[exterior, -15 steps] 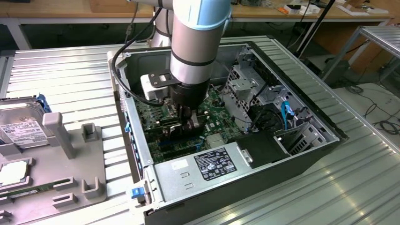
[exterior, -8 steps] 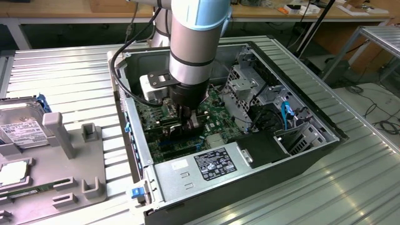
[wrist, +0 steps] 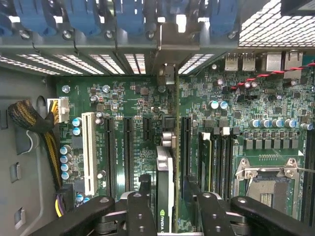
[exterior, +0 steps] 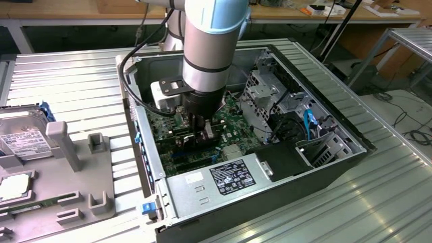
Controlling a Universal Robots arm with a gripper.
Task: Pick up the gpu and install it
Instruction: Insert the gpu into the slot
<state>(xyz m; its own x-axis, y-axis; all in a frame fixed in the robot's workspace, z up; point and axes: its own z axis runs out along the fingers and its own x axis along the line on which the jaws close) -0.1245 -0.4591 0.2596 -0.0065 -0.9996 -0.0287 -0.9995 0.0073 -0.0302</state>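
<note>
Gripper (wrist: 170, 209) position: lowered inside the open computer case (exterior: 324, 76), directly above the motherboard (wrist: 123, 103). Its fingers (wrist: 140, 211) stand on either side of the gpu (wrist: 165, 189), close to the card's faces; whether they grip it or have just let go cannot be told from the pictures.

Task status: the gpu stands on edge in line with one of the long black expansion slots (wrist: 186, 147) near the middle of the motherboard, with its silver end bracket (wrist: 167, 73) reaching toward the case's rear slot openings. Judged from this, the pick-up is complete and the card is at or in its slot. Full seating cannot be confirmed, since the card's lower edge is hidden.

Containers:
- Computer case: lies on its side on the ribbed metal tabletop (exterior: 74, 81), side panel off. It holds the motherboard, a power supply (exterior: 216, 177) at the end nearest the exterior camera, metal drive cages (exterior: 270, 96) and blue cables (exterior: 310, 121).
- Grey parts fixture (exterior: 88, 172): sits beside the case, toward the exterior view's left. It holds a silver hard drive (exterior: 20, 136) and a narrow green memory stick (exterior: 30, 205); several of its holders stand vacant.
</note>
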